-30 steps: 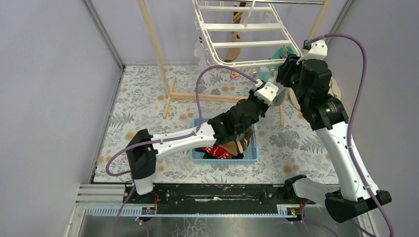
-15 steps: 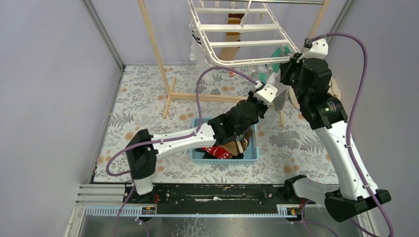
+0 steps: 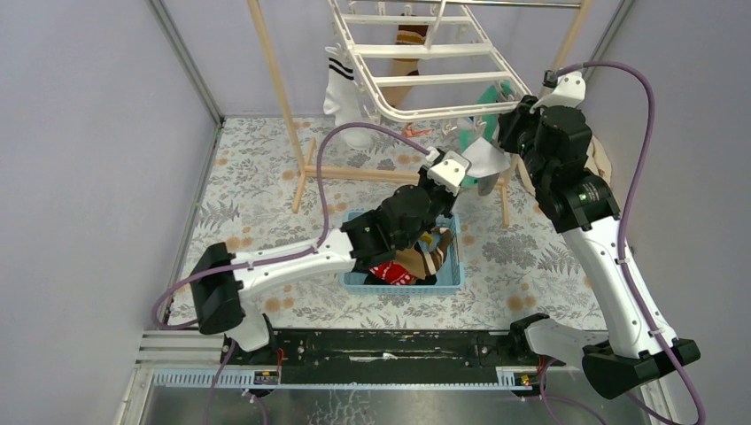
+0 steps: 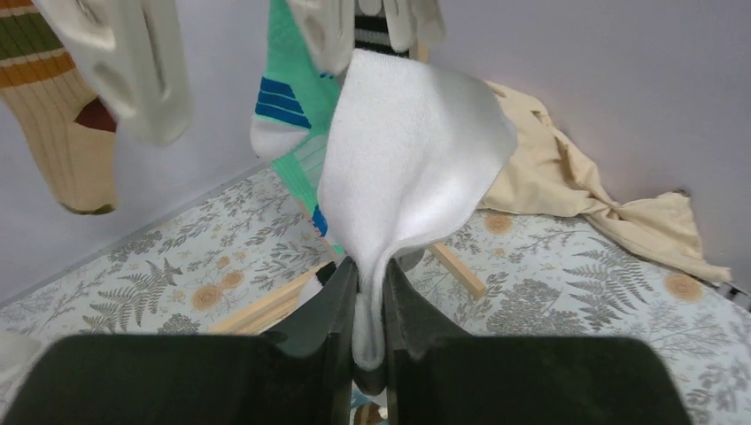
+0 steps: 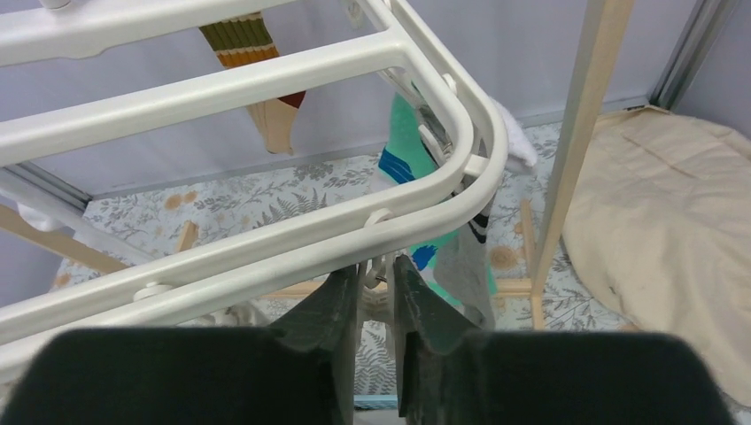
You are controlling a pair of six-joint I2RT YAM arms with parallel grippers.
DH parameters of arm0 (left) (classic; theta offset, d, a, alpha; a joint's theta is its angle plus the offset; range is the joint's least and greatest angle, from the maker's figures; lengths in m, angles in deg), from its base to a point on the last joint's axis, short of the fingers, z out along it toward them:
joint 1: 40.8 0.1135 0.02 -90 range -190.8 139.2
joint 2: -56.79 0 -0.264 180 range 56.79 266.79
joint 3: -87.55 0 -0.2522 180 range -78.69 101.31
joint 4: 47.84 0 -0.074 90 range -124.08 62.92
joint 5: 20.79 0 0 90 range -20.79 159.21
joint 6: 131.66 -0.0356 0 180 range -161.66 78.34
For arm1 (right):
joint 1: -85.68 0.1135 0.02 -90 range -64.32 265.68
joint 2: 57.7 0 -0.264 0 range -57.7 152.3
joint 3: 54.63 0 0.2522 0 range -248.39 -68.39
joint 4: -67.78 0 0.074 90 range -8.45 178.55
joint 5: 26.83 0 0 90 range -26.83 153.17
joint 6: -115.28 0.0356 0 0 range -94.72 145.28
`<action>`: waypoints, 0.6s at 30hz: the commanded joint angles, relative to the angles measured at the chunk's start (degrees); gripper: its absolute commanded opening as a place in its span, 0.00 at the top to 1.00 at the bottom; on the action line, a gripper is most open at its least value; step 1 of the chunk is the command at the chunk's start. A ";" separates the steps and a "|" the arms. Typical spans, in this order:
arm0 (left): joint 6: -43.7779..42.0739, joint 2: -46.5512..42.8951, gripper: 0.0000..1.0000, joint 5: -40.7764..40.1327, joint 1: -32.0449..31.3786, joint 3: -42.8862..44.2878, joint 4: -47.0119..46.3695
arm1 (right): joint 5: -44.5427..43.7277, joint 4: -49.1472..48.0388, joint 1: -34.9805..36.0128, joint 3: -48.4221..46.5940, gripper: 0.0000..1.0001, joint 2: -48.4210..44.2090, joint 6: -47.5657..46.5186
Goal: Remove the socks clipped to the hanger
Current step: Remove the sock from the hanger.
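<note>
The white hanger (image 3: 425,80) hangs tilted at the back, with a black-striped white sock (image 3: 341,93) and a brown-striped sock (image 3: 407,40) clipped to it. My left gripper (image 3: 453,168) is shut on a white sock (image 3: 485,158). In the left wrist view the sock (image 4: 412,150) is pinched between the fingers of the left gripper (image 4: 369,292) and fans out above them. A teal sock (image 4: 288,106) hangs behind it. My right gripper (image 5: 376,279) sits under the hanger's rim (image 5: 266,80), slightly open around a dangling clip (image 5: 379,299).
A blue basket (image 3: 447,279) with several socks (image 3: 403,266) stands under the left arm. The wooden rack (image 3: 283,88) carries the hanger, and its pole (image 5: 580,124) is right of the right gripper. A beige cloth (image 5: 673,221) lies at the right wall.
My left arm has drawn back to the left with the white sock in its grip. The hanger has swung left. The right gripper has stayed at the hanger's rim.
</note>
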 commanded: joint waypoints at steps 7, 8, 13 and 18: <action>7.82 -10.93 1.00 2.46 -2.75 -6.80 9.07 | 3.46 -3.94 0.60 4.07 0.52 -2.91 1.61; 8.57 -12.02 1.00 2.68 -3.01 -7.94 10.08 | 3.55 -4.07 0.56 4.59 0.50 -3.27 1.67; 12.52 -16.64 1.00 2.68 -4.75 -12.04 13.78 | 4.95 -4.13 0.57 7.09 0.38 -5.15 2.88; 15.94 -20.07 1.00 2.62 -5.45 -15.24 17.26 | 7.78 -3.46 0.59 10.00 0.10 -7.47 3.84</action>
